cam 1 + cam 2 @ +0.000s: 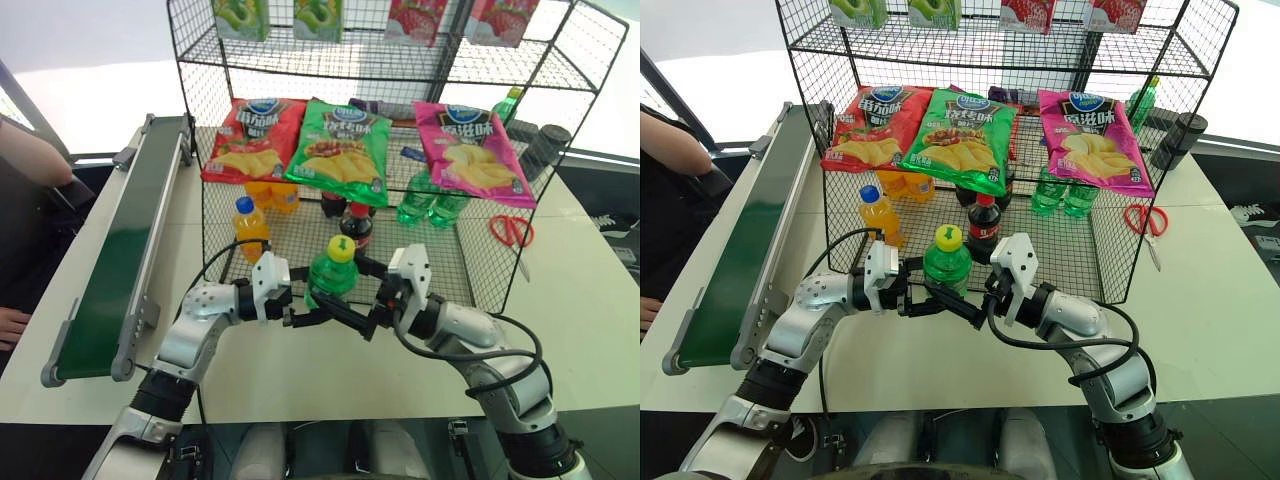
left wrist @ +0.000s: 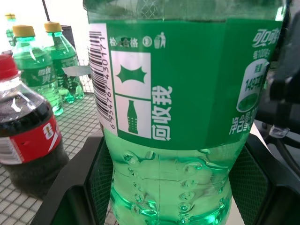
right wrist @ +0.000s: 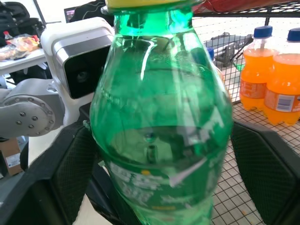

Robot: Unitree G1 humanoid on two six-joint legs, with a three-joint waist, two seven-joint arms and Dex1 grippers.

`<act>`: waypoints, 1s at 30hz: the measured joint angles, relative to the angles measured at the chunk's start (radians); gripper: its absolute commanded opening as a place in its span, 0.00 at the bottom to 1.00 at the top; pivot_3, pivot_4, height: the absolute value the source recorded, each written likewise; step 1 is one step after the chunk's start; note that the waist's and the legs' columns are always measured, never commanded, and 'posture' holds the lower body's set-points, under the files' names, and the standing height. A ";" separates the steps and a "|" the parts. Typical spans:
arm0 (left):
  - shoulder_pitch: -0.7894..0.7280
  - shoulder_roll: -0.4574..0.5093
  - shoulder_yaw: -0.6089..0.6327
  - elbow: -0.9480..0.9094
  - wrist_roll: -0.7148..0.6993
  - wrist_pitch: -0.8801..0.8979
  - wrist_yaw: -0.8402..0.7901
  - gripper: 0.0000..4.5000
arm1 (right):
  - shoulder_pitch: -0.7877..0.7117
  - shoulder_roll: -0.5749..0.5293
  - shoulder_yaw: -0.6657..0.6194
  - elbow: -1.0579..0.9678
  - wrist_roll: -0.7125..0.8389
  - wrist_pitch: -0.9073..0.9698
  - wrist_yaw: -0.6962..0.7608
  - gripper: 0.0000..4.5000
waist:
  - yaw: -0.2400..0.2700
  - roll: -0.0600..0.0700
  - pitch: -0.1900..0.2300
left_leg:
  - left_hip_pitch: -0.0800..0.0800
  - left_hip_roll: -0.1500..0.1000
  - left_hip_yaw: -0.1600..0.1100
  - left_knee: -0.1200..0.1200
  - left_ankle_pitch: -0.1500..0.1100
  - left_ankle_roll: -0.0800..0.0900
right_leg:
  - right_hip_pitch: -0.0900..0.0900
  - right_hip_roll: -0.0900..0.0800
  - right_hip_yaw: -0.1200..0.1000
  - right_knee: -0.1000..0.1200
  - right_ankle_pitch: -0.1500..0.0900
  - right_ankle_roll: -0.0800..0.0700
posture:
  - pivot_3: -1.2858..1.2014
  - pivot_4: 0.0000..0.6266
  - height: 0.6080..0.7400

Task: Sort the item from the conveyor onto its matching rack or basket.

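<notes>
**Green soda bottle held between both arms at the basket's front**

Green plastic bottle (image 1: pixel 331 272), yellow-capped, was seen upright in front of the rack (image 1: pixel 400 120), just before the low basket's mesh front and well clear of the conveyor (image 1: pixel 110 270). The left end effector (image 1: pixel 296 305) was clenched on the bottle's lower body. The right end effector (image 1: pixel 362 315) was seen with a finger on each side of the bottle, near its shoulder; whether contact had been made could not be told.

Risks judged from this position:
- If the left grip were released before the right was firm, the bottle could be dropped onto the desk (image 1: pixel 590 330).
- Opposed pulls from two arms could twist the bottle out of both grips.
- The cola bottle (image 1: pixel 356 226) and orange bottle (image 1: pixel 249 226) just inside the basket could be knocked over during placement.
</notes>
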 measured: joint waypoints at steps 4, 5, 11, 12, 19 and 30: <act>-0.006 -0.009 0.000 0.006 0.002 -0.002 0.001 0.63 | 0.000 -0.002 -0.009 0.000 0.004 0.001 0.001 0.67 | 0.000 0.000 0.000 | 0.000 0.000 0.000 0.000 0.000 0.000 | 0.000 0.000 0.000 0.000 0.000 0.000 | 0.52 0.24 0.88; -0.006 -0.010 0.000 0.006 0.001 -0.002 0.001 0.63 | 0.000 -0.001 -0.010 0.000 0.004 0.001 0.001 0.67 | 0.000 0.000 0.000 | 0.000 0.000 0.000 0.000 0.000 0.000 | 0.000 0.000 0.000 0.000 0.000 0.000 | 0.52 0.24 0.88; -0.012 -0.018 0.001 0.007 -0.002 0.005 0.008 0.99 | 0.008 0.015 -0.015 0.007 0.001 0.000 -0.027 0.67 | 0.000 0.000 0.000 | 0.000 0.000 0.000 0.000 0.000 0.000 | 0.000 0.000 0.000 0.000 0.000 0.000 | 0.52 0.24 0.88; -0.012 -0.017 0.001 0.011 0.003 0.004 0.012 0.99 | 0.009 0.016 -0.018 0.008 -0.002 -0.003 -0.035 0.67 | 0.000 0.000 0.000 | 0.000 0.000 0.000 0.000 0.000 0.000 | 0.000 0.000 0.000 0.000 0.000 0.000 | 0.52 0.24 0.88; 0.055 0.006 0.033 0.032 0.029 0.023 0.085 0.99 | 0.024 0.020 -0.132 0.066 -0.099 -0.097 -0.145 0.67 | 0.001 0.000 0.000 | 0.000 0.000 0.000 0.000 0.000 0.000 | 0.000 0.000 0.000 0.000 0.000 0.000 | 0.52 0.24 0.88; 0.109 -0.031 0.065 -0.086 0.032 0.069 0.218 0.99 | 0.094 0.091 -0.311 0.303 -0.235 -0.248 -0.346 0.67 | -0.005 0.003 0.001 | 0.001 0.001 0.001 -0.001 0.000 0.000 | 0.000 0.000 0.001 0.001 0.000 0.000 | 0.52 0.24 0.88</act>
